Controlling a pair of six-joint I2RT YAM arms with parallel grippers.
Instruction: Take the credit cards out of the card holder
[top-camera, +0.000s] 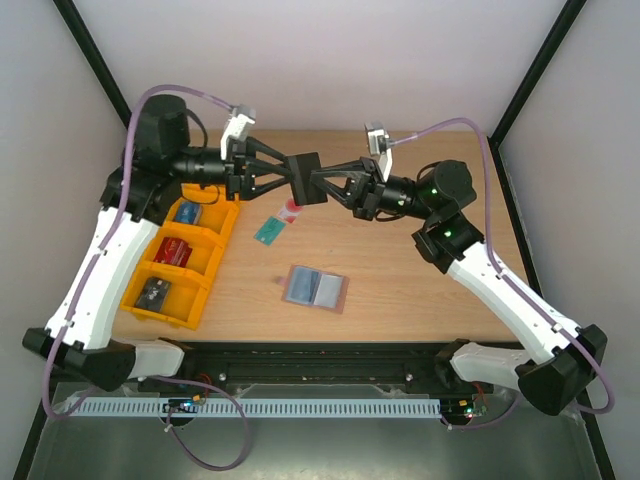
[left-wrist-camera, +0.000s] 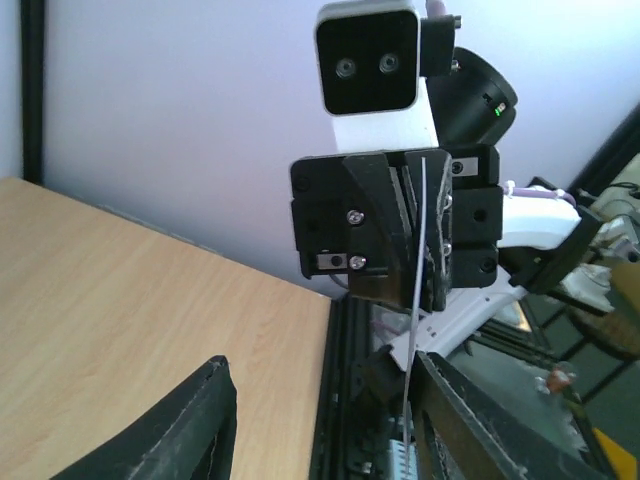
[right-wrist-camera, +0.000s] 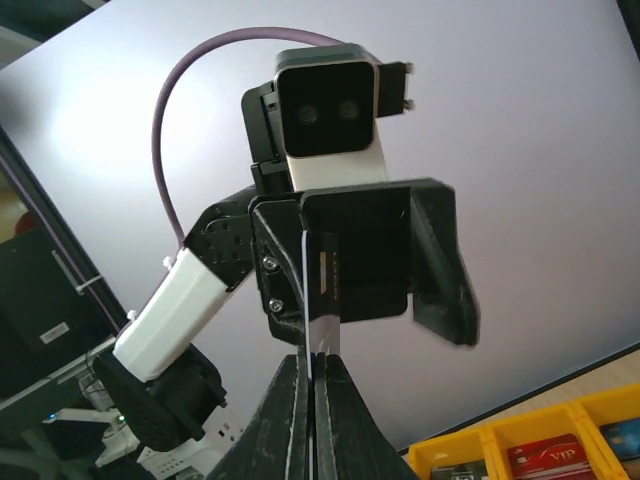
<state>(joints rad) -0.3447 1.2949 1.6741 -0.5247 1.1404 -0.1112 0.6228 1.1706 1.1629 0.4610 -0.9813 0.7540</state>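
Two robot arms meet tip to tip above the far half of a wooden table (top-camera: 420, 290). The right gripper (top-camera: 318, 188) is clenched on a thin, black credit card (right-wrist-camera: 316, 310). The card shows edge-on in both wrist views and juts forward from the closed fingertips.

The left gripper (top-camera: 300, 172) faces it with jaws parted, one finger on either side of the card. In the left wrist view the card's free end lies close to the finger (left-wrist-camera: 470, 420) on the 3 o'clock side. Whether the two touch cannot be told.

From overhead, a pink-and-red patch (top-camera: 290, 209) shows just beneath the meeting tips, at their 7 o'clock. This is not the held card but something lying on the wood.

A teal card (top-camera: 268, 231) lies flat on the table, further out along the same 7 o'clock line. The card holder (top-camera: 314, 287) rests open and flat near the table's middle, at 6 o'clock from the grippers and well apart from both. Its grey-blue inside faces up within a reddish-brown border. The teal card sits at its 11 o'clock, not touching it.

An orange bin (top-camera: 160, 313) stands along the table's 9 o'clock side. Its compartments hold small blue, red and dark items.
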